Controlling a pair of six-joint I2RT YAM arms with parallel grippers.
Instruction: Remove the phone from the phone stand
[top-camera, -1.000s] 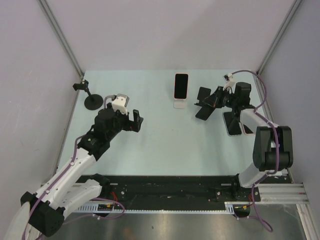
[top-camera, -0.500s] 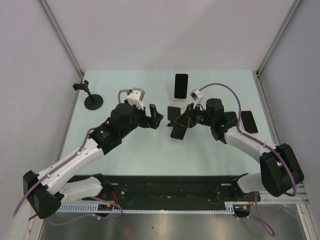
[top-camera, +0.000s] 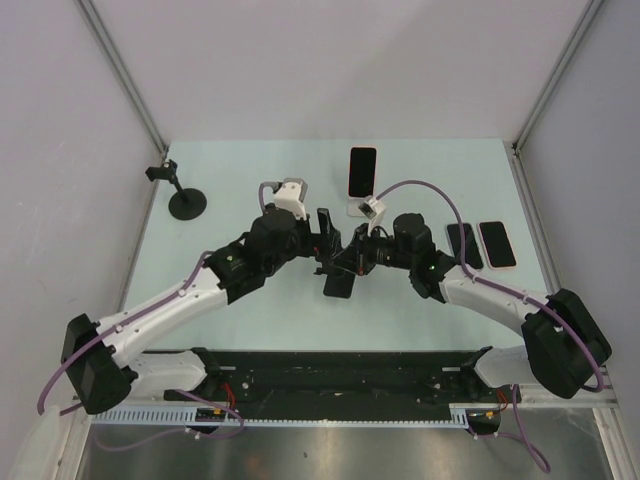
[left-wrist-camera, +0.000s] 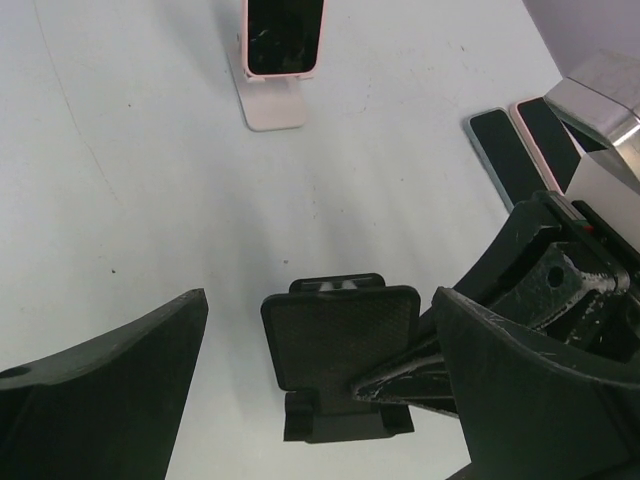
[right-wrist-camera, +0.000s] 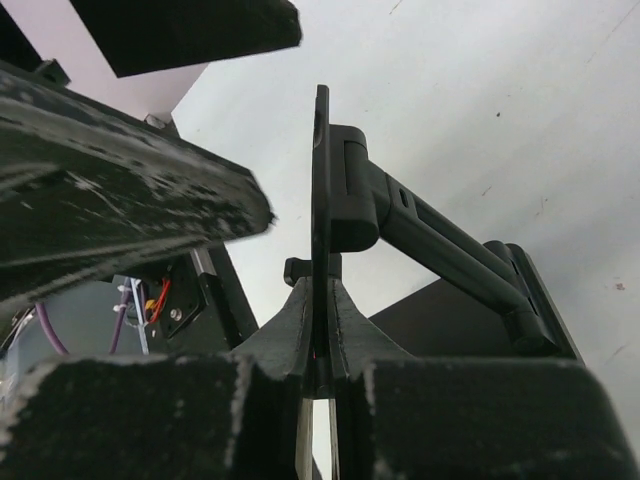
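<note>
Table, overhead: pale green top (top-camera: 300, 170) inside grey walls, with a white stand (top-camera: 358, 207) at back centre.
Phone, overhead: the pink-edged phone (top-camera: 362, 172) leans upright in the white stand, its dark screen facing the arms and nothing touching it.
Arms, overhead: the left gripper (top-camera: 324, 238) and right gripper (top-camera: 350, 262) meet just in front of the white stand, around a black stand (top-camera: 337, 285).
Spare phones, overhead: two phones (top-camera: 497, 243) lie flat, well to the right of the white stand.
Left wrist view: the left fingers are spread wide and empty, with the black stand's textured plate between them. The phone shows beyond on the white stand, untouched.
Right wrist view: the right fingers are clamped tight on the thin edge of the black stand's plate. The white stand is out of frame.
Handling, as judged: a rigid, glass-faced slab, fairly light, smooth and prone to slip. It seems only to rest in the white stand's lip.
Hold, as judged: pinch the two long edges above the white stand's lip, then lift up and away. The white stand looks light and may tip or drag along.
</note>
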